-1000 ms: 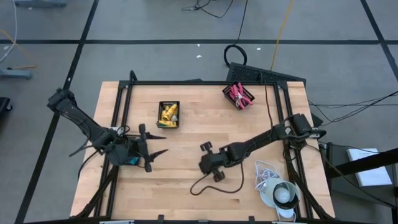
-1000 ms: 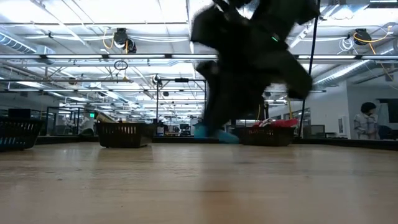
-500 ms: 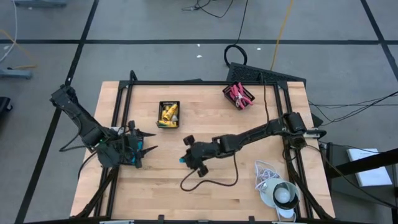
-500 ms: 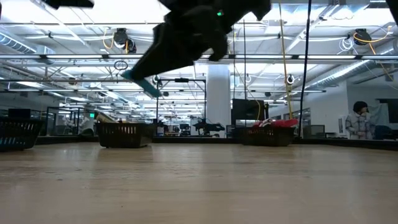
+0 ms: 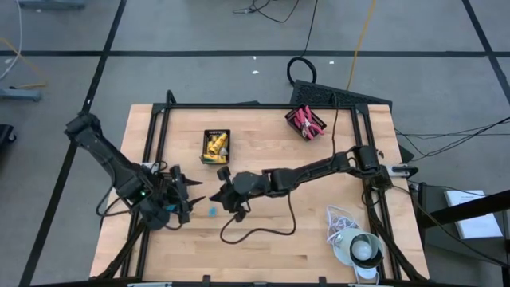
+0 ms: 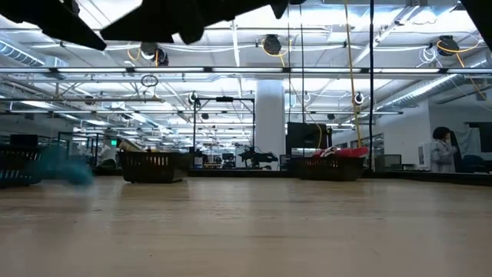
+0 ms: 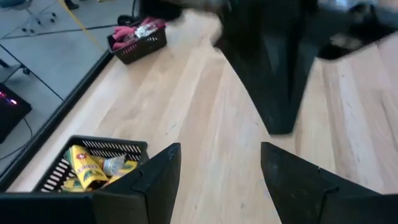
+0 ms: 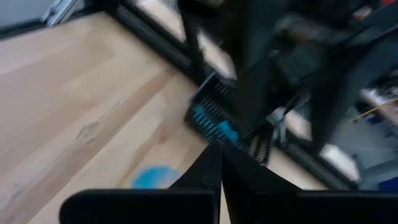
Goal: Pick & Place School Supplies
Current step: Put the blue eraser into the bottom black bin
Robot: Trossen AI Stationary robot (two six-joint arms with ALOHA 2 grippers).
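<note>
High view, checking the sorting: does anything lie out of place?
Yes. A small light-blue oblong piece is loose in the air over the bare wooden table, between the left gripper and the shut right gripper, outside every tray.

Light-blue piece (image 6: pixel 68 172) smeared by blur in low view; third tray (image 8: pixel 231 123) blurred behind dark arm.

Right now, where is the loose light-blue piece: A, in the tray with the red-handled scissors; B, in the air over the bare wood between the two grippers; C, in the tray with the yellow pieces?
B: the light-blue piece is in the air over the bare table, between the left gripper and the right gripper.
</note>
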